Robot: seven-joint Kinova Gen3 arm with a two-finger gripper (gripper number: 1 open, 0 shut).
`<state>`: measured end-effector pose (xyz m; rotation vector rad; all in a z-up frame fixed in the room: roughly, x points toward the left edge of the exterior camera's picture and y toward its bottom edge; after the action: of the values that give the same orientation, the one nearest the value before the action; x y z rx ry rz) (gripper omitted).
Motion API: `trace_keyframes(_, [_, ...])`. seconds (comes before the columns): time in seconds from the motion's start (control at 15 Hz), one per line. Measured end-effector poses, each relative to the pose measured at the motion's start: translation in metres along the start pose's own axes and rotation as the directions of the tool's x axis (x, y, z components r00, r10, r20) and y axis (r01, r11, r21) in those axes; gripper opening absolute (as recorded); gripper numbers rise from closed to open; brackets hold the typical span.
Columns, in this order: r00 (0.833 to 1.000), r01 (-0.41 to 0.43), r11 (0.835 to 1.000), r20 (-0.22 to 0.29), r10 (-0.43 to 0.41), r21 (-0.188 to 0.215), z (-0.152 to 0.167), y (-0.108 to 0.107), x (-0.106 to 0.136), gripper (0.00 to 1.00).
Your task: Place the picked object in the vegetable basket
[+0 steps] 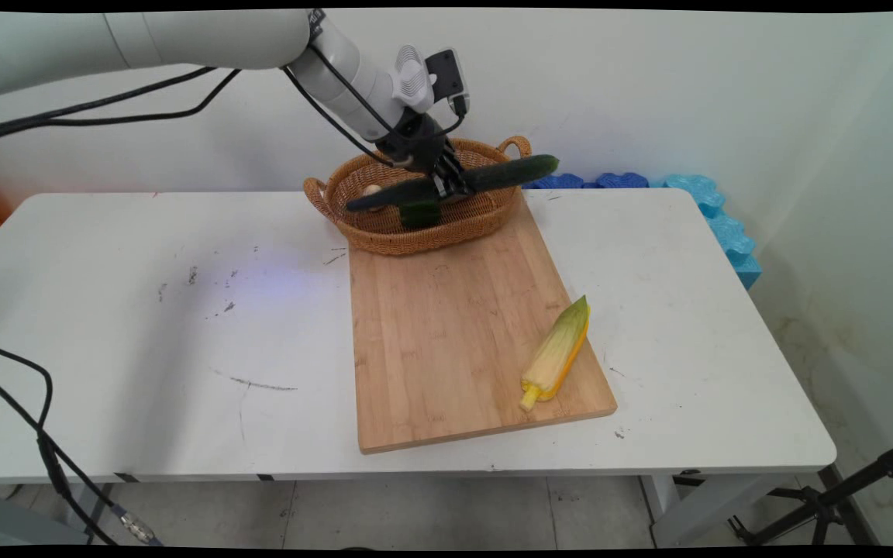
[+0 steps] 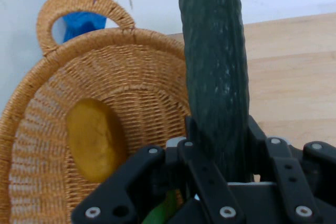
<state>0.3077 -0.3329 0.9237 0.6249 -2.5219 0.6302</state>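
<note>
Leftmost, the white table [image 1: 144,325] is carrying scuff marks on its bare surface while black cables [image 1: 36,434] are hanging past its near left corner. Moving right, you are seeing the wicker basket [image 1: 384,232] sitting at the far end of the wooden cutting board [image 1: 454,333], its near rim overlapping the board's far edge. Above the basket, your gripper [image 1: 446,183] is clamping a long dark cucumber [image 1: 508,172] near its middle; the cucumber is lying roughly level, raised over the basket, with its right tip reaching beyond the basket's right handle. In the hand view, the fingers [image 2: 197,153] are pressing against both sides of the cucumber [image 2: 215,77], and a yellowish rounded object [image 2: 94,140] is resting on the basket [image 2: 142,77] floor. Further right, an ear of corn [image 1: 556,355] in its husk is lying at the board's near right corner. Farthest right, blue foam pieces [image 1: 718,221] are lining the wall behind the table.
</note>
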Motion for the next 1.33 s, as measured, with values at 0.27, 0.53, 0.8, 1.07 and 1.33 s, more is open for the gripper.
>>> trace_keyframes(0.27, [0.999, -0.032, 0.999, 0.02, 0.031, 0.01, 0.015, -0.017, -0.009, 0.0])
trace_keyframes(0.53, [0.999, -0.037, 0.999, 0.037, 0.036, 0.018, 0.032, -0.031, -0.016, 0.0])
trace_keyframes(0.8, [0.998, -0.034, 0.999, 0.053, 0.033, 0.02, 0.045, -0.04, -0.024, 0.0])
trace_keyframes(1.07, [0.998, -0.031, 0.999, 0.063, 0.03, 0.017, 0.054, -0.044, -0.031, 0.0])
trace_keyframes(1.33, [0.997, -0.027, 1.0, 0.067, 0.026, 0.013, 0.058, -0.045, -0.035, 1.0])
